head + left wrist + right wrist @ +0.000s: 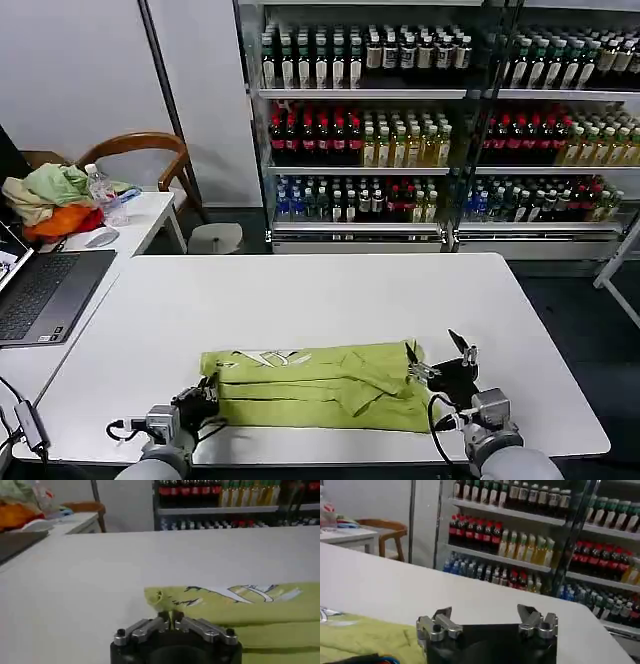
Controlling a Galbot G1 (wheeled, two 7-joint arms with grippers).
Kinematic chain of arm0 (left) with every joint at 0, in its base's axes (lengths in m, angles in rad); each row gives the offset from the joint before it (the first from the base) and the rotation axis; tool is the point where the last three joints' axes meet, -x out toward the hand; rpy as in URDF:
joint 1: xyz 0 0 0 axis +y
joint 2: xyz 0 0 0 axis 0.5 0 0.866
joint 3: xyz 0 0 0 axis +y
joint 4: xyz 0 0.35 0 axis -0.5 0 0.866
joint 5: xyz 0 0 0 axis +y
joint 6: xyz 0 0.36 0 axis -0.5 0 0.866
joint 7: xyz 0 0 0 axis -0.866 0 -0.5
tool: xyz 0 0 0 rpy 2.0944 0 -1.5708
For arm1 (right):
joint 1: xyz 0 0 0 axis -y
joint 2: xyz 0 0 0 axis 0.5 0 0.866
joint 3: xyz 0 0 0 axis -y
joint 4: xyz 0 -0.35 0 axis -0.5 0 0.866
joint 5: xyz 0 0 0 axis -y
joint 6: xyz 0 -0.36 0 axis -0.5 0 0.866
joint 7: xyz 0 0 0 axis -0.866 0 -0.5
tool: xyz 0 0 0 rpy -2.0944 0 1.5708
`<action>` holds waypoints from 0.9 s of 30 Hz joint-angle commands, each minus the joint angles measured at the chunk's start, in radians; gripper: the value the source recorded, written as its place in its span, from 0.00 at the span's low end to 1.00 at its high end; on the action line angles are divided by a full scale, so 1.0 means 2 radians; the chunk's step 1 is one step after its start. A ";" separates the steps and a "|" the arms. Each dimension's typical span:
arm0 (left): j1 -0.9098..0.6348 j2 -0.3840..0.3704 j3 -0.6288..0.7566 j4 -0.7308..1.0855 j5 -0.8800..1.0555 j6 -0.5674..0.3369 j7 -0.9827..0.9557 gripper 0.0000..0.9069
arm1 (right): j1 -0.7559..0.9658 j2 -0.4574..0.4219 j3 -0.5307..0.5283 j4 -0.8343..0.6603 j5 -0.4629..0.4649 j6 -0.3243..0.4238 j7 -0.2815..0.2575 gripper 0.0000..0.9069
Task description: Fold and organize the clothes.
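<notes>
One lime yellow-green T-shirt (320, 385) lies folded into a long strip near the front edge of the white table (330, 300), with a white print showing on its far left part. My left gripper (208, 392) sits at the strip's left end. In the left wrist view this gripper (171, 616) is shut on a thin edge of the T-shirt (250, 615). My right gripper (437, 352) stands open at the strip's right end, with its fingers pointing up and away and nothing between them. In the right wrist view the right gripper (484, 614) is wide open over bare table, and the T-shirt (365, 637) lies beside it.
A laptop (40, 290) lies on the side table at left, with a mouse (100, 237), a water bottle (105, 195) and a bundle of pale green, cream and orange fabrics (55, 200) behind it. A wooden chair (150, 150) and shelves of bottles (440, 120) stand beyond the table.
</notes>
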 commanded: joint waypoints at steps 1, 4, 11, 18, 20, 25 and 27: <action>0.046 0.010 -0.194 0.006 0.016 0.038 0.096 0.01 | 0.015 -0.003 -0.006 -0.008 0.010 -0.003 0.002 1.00; 0.051 0.013 -0.239 0.014 0.012 0.045 0.102 0.02 | 0.024 -0.003 -0.015 -0.011 0.009 -0.003 0.002 1.00; 0.056 0.022 -0.246 -0.027 0.018 0.039 0.108 0.02 | 0.035 -0.003 -0.023 -0.014 0.008 -0.004 0.004 1.00; 0.055 -0.012 -0.148 -0.129 0.016 0.049 0.105 0.02 | 0.019 -0.005 -0.010 -0.004 0.006 -0.005 0.004 1.00; 0.051 -0.021 -0.119 -0.139 0.016 0.047 0.106 0.02 | 0.015 -0.004 -0.005 -0.001 0.005 -0.005 0.004 1.00; 0.039 -0.044 -0.040 -0.139 0.020 0.023 0.112 0.03 | 0.008 -0.001 0.002 0.003 0.003 -0.007 0.005 1.00; 0.031 -0.059 -0.007 -0.133 0.038 0.011 0.121 0.03 | 0.006 0.000 0.004 0.004 0.002 -0.007 0.005 1.00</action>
